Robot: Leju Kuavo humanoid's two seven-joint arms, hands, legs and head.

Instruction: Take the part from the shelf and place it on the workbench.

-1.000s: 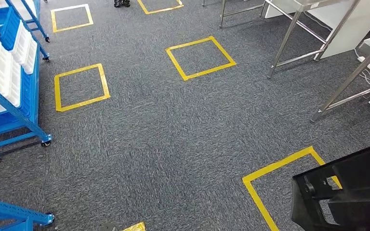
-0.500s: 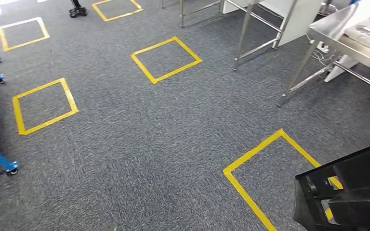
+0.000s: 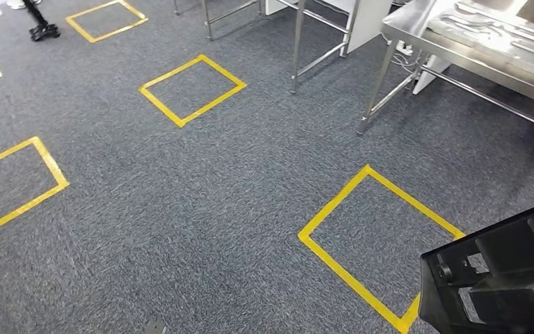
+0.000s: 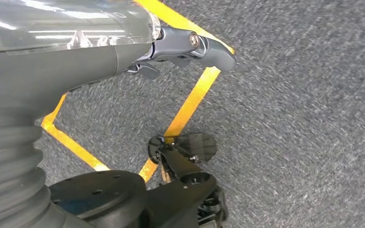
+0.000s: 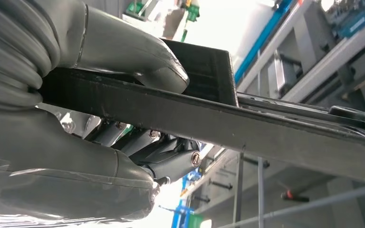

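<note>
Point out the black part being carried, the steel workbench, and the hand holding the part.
Black plastic part (image 3: 507, 278), head view: its flat upper face.
Stainless steel workbench (image 3: 407, 24), head view: bare near edge of the top.
Right hand (image 5: 138, 59), right wrist view: grey thumb pressing on the part.

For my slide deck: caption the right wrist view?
Robot hand grips the black part between thumb and fingers.
</note>
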